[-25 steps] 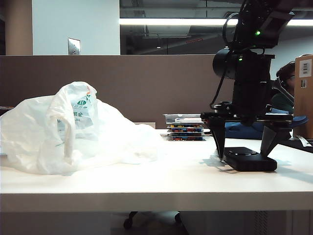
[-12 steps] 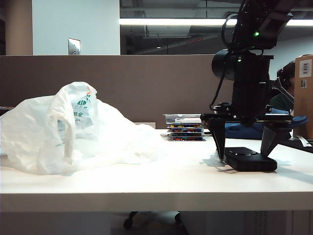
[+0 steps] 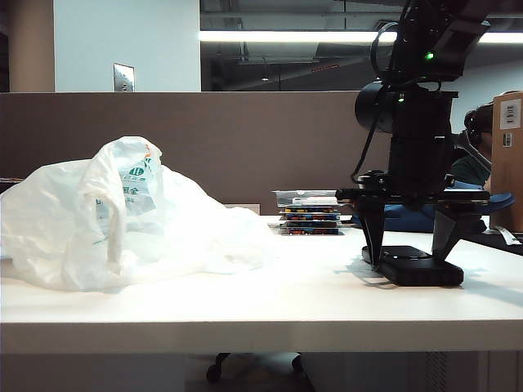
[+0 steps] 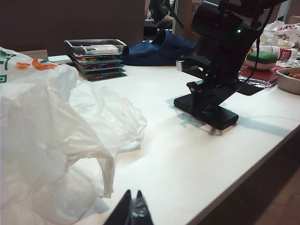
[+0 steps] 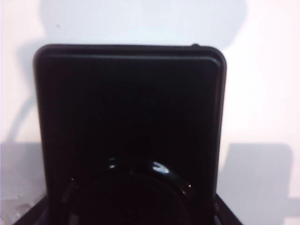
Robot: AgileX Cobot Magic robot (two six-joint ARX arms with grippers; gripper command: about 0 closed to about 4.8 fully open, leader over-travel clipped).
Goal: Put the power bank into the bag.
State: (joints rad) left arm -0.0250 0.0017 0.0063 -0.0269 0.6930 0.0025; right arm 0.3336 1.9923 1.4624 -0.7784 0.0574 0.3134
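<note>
The power bank (image 3: 417, 268) is a flat black slab lying on the white table at the right, and it fills the right wrist view (image 5: 129, 108). My right gripper (image 3: 409, 261) points straight down over it, one finger at each long side. The fingers stand close against its long sides and grip it. The left wrist view shows the same gripper (image 4: 204, 101) over the power bank (image 4: 222, 118). The bag (image 3: 122, 220) lies crumpled on the left, white with a green and orange print. My left gripper (image 4: 132, 206) is shut and empty, next to the bag (image 4: 51, 136).
A stack of flat trays (image 3: 309, 214) and a dark blue clog (image 4: 159, 47) sit at the back of the table. A cardboard box (image 3: 508, 155) stands at the far right. Food containers (image 4: 262, 56) and a bowl (image 4: 288, 79) lie beyond the power bank.
The right gripper's fingers have drawn inward toward the long sides of the power bank. The arm, the power bank and the bag have stayed in place.
</note>
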